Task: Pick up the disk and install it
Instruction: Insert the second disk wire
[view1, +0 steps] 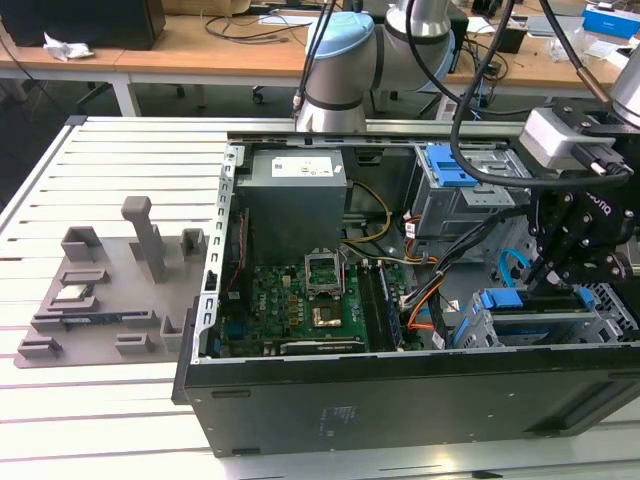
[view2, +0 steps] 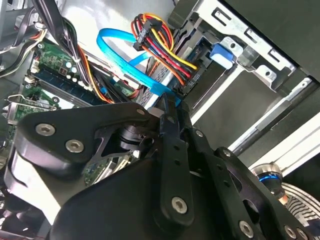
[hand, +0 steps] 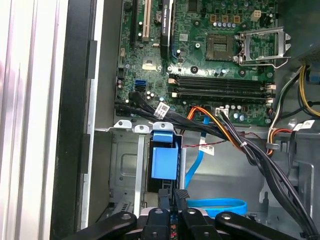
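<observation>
The disk (view1: 530, 322), with its bright blue bracket, sits edge-up inside the metal drive cage (view1: 610, 310) at the front corner of the open computer case, on the exterior view's right. In the first wrist view the disk's blue bracket end (hand: 164, 160) shows in the cage slot. My black gripper (view1: 547, 278) hangs straight above the disk with its fingertips down at the disk's upper edge. The gripper (hand: 173, 196) is shut, fingers side by side, as the second wrist view of the gripper (view2: 172, 102) confirms. Whether it pinches the bracket rim is hidden.
Beside the cage lie the motherboard (view1: 300, 300), a blue data cable (hand: 220, 205) and bundled power cables (view2: 160, 45). A second drive bay with a blue latch (view1: 450, 165) sits further back, next to the grey power supply (view1: 295, 200). A grey parts fixture (view1: 100, 290) lies on the slatted table.
</observation>
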